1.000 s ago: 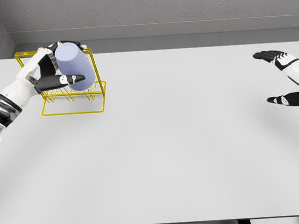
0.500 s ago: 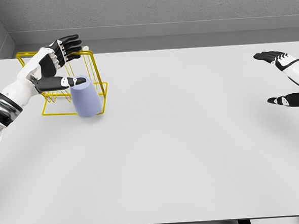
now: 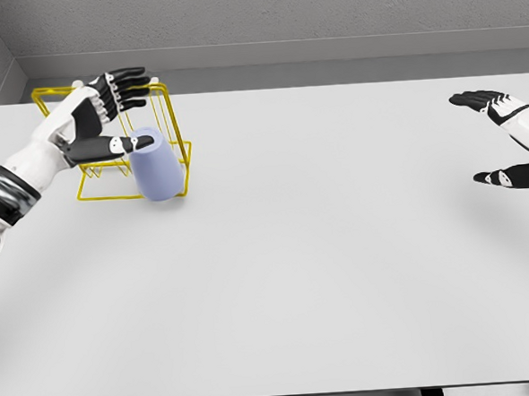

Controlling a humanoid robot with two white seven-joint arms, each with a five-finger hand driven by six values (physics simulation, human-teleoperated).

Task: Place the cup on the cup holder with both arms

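Lavender cup (image 3: 155,165) sits at the front right corner of the yellow wire cup holder (image 3: 172,123), tilted, its lower end on or near the white table (image 3: 323,266). Whether it leans on the wire or stands partly inside the frame cannot be told from this view.

Change: a second ago the left hand (image 3: 93,119) was clamped on the cup, held above the rack. Half a second ago the cup was already out of the hand and down by the rack's front edge. Now it has shifted slightly up and right and is more tilted. The rack itself seems nudged a little, too.

Left hand: fingers spread apart, holding nothing; thumb tip just beside or touching the cup's upper rim.

Right hand (image 3: 505,138): far right of the table, well apart from the cup, fingers apart and empty, unchanged across the frames.

Judgement: the release looks like a drop rather than a seating. The cup is not visibly hung on a peg, so the placement seems unfinished or failed. A re-grasp is probably needed, and the right arm has not joined in yet.

Count: one cup, one cup holder, two hands, one table.
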